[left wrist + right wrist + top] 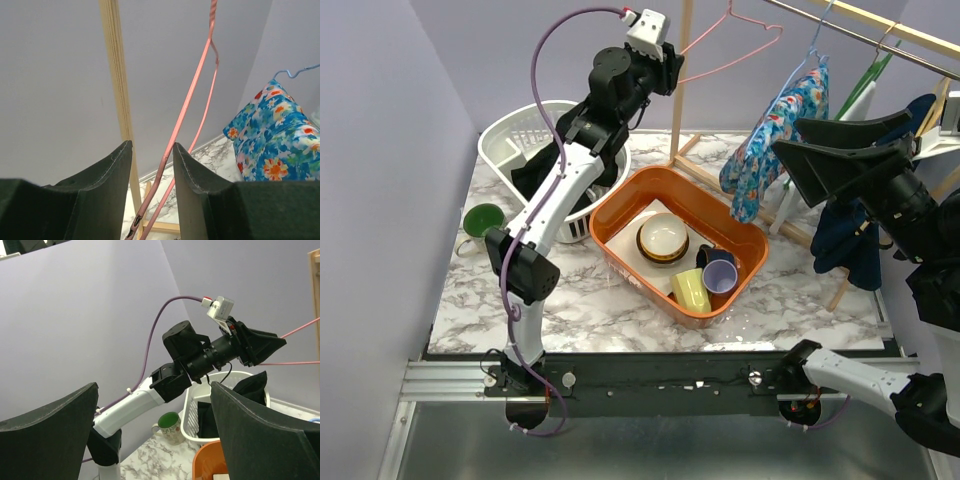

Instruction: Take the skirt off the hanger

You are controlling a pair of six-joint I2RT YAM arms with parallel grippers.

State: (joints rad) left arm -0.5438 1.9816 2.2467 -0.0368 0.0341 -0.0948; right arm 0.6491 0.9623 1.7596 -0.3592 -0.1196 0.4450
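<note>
At the far left a green mug [480, 220] stands on the worktop, near a white basket [510, 135]. A dark cloth [542, 165] lies in the basket with part of it draped over the rim. I judge this to be the skirt, already off its hanger, though the folds are too bunched to be sure.

Above the basket the left arm is raised. The left pincer [670, 65] pinches one corner of the pink hanger [186, 100]. The jaws stand about half closed, and two runs of bare wire pass up between them. The hanger still hangs on the rail and carries no cloth. A wooden post [117, 75] rises just beside it.

Below sits an orange tub [610, 215] of crockery. Further right a floral garment [765, 150] hangs from a blue hanger [295, 74] on the rail [910, 45]. The right pincer [788, 137] is spread wide and holds nothing, its tips close to that garment. A navy garment [855, 245] hangs below it.

- **Hanger slipping:** The wire is thin and gripped at one corner only, so it could pivot or slip out of the jaws if the arm swings, or come off the rail and drop into the tub.
- **Hanger snagging:** Its hook could catch the post on the way down.
- **Cloth sliding out:** The cloth over the rim might slide onto the worktop if the left arm brushes the basket.
- **Floral garment pulled off:** A careless move of the right arm could snag this garment and drag it off the rail.
</note>
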